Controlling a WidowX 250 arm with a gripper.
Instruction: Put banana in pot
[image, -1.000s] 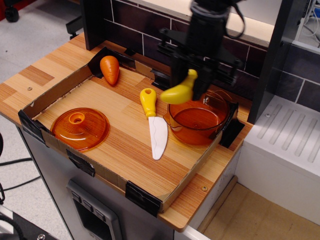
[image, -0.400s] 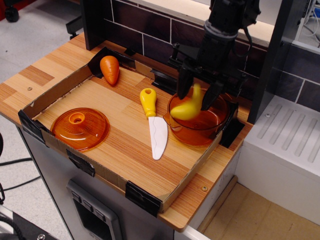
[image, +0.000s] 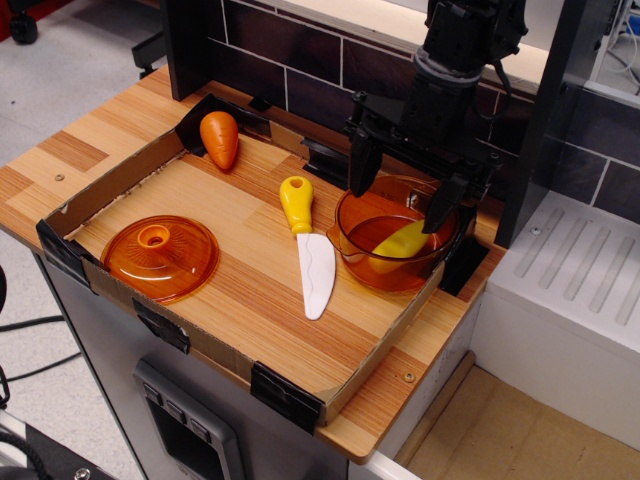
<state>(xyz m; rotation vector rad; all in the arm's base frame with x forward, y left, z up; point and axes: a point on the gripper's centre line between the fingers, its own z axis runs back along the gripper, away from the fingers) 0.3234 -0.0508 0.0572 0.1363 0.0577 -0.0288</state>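
Since the earlier frames the banana (image: 400, 242) has left the grasp and is now lying inside the pot (image: 398, 240), resting on its floor toward the right side. The gripper (image: 402, 190) is hanging just above the pot with its fingers (image: 362, 175) spread wide apart, one over the left rim and one over the right, gripping nothing; previously they were clamped on the banana.

Surroundings: the pot is sitting at the right end of a shallow cardboard tray (image: 110, 180) on the wooden desk (image: 40, 170). A toy knife (image: 308, 245) is lying just left of the pot, a carrot (image: 220, 139) is resting in the far corner, and a lid (image: 160, 258) is lying flat at the left, well apart from the pot.

Count: one banana, one pot, one lid, one knife, one carrot.
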